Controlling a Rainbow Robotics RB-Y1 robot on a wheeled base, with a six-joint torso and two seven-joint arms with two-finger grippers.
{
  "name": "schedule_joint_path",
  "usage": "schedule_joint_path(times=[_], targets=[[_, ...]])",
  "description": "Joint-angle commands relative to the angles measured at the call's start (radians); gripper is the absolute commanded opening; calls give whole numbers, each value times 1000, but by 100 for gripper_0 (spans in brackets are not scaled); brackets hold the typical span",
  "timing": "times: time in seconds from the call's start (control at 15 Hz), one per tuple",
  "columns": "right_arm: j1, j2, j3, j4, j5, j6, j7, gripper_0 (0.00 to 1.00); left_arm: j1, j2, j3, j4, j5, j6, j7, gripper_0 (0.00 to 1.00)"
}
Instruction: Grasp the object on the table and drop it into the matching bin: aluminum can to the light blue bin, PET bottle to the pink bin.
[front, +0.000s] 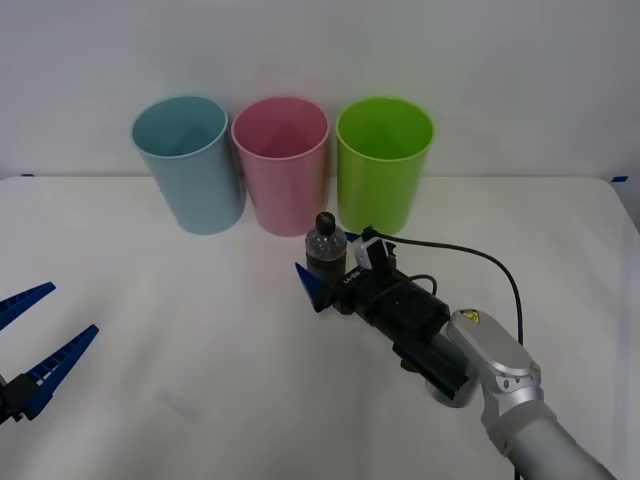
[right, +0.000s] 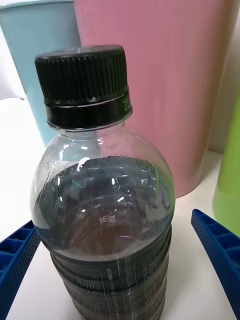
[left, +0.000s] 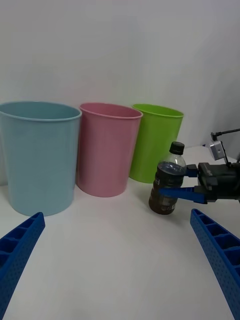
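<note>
The PET bottle (front: 324, 240) stands upright on the white table (front: 200, 350), just in front of the pink bin (front: 282, 170) and the lime green bin (front: 382, 165). It is clear, with a black cap and a dark label. My right gripper (front: 326, 262) is open around the bottle, one blue finger on each side of its body. The right wrist view shows the bottle (right: 105, 200) close up with a small gap to each finger. The light blue bin (front: 190, 170) stands left of the pink one. My left gripper (front: 68, 310) hangs open at the table's left side, holding nothing.
The three bins stand in a tight row along the table's far edge, against a white wall. A black cable (front: 480, 255) loops over my right wrist. Bare tabletop lies between the two arms and in front of the light blue bin.
</note>
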Motion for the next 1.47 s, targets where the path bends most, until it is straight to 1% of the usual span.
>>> schedule_joint_path(times=[0.07, 0.2, 0.27, 0.33, 0.67, 0.87, 0.93, 1.0, 1.13, 1.33, 1.47], targets=[[-1, 5, 1, 0, 0, 3, 2, 100, 0, 0, 0, 0, 0, 0, 0, 100], [-1, 10, 1, 0, 0, 9, 5, 100, 0, 0, 0, 0, 0, 0, 0, 100], [0, 10, 1, 0, -2, 11, 5, 12, 0, 0, 0, 0, 0, 0, 0, 100], [-1, 10, 1, 0, -2, 12, 8, 0, 0, 0, 0, 0, 0, 0, 0, 100], [-1, 10, 1, 0, 0, 11, 9, 0, 0, 0, 0, 0, 0, 0, 0, 100], [5, 5, -7, -8, 0, -23, 5, 0, 0, 0, 0, 0, 0, 0, 0, 100], [18, -4, -7, -34, 0, -35, 0, 0, 0, 0, 0, 0, 0, 0, 0, 100], [40, -18, -4, -72, 1, -41, -6, 0, 0, 0, 0, 0, 0, 0, 0, 100], [103, -67, 25, -209, 0, -29, -29, 0, 0, 0, 0, 0, 0, 0, 0, 100], [183, -128, 45, -385, 1, -29, -145, 0, 0, 0, 0, 0, 0, 0, 0, 100], [215, -167, 48, -483, 4, -32, -202, 0, 0, 0, 0, 0, 0, 0, 0, 100]])
